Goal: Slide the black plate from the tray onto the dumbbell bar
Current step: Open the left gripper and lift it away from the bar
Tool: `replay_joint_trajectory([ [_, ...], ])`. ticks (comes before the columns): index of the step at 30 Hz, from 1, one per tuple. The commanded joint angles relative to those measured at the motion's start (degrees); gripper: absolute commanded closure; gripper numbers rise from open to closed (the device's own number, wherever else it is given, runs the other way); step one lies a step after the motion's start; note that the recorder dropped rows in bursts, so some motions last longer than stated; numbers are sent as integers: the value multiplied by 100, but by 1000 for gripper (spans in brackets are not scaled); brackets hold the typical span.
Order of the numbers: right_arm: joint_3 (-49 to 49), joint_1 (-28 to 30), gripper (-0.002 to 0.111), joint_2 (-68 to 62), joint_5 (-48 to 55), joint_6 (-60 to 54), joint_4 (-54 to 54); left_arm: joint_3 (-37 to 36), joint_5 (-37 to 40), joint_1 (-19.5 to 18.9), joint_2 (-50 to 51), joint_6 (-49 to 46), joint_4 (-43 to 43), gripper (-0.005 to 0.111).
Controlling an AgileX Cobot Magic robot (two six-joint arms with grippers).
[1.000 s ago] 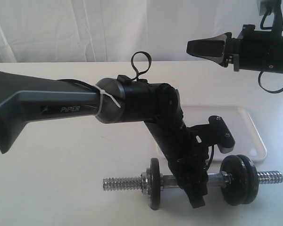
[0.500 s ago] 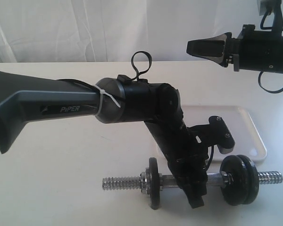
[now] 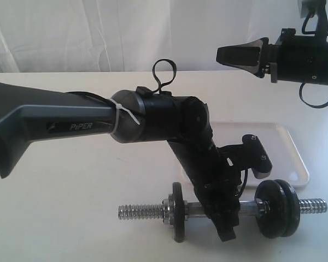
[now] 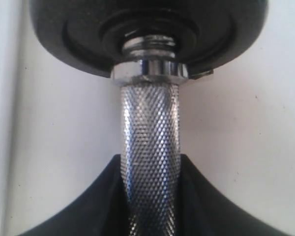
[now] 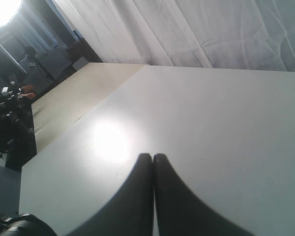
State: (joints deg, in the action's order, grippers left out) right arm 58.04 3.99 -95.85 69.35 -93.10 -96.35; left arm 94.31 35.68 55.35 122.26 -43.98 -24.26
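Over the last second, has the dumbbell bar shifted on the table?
No. The dumbbell bar lies where it was: its right-end discs sit at the same spot just below the near corner of the tray.

I have the dumbbell bar (image 3: 139,212) lying left to right across the near part of the surface (image 3: 71,218). A single disc (image 3: 179,212) sits on it left of the middle, and a pair of discs (image 3: 279,207) sits on it toward the right end. The tray (image 3: 287,158) lies farther back, right of centre, behind that pair. The left gripper (image 3: 224,218) reaches in from the left and comes down between the discs, its jaws either side of the bar's middle. The right gripper (image 3: 238,54) hangs high at the far right, well apart from everything.
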Motion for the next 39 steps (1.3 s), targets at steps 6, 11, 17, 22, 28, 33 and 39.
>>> replay_joint_trajectory([
  [6,17,36,108,44,62,-102,-38,108,92,8,-268,13,-180,73],
  [11,17,36,108,44,62,-102,-38,108,125,8,-268,13,-180,65],
  [17,17,36,108,44,62,-102,-38,108,148,8,-268,13,-165,54],
  [22,17,36,108,44,62,-102,-38,108,323,8,-343,52,-74,54],
  [28,17,36,108,44,62,-102,-38,108,897,8,-695,323,457,55],
  [33,17,36,108,44,62,-102,-38,108,1765,8,-1195,1813,1525,69],
  [39,17,36,108,44,62,-102,-38,108,2860,8,-2044,3641,2787,107],
])
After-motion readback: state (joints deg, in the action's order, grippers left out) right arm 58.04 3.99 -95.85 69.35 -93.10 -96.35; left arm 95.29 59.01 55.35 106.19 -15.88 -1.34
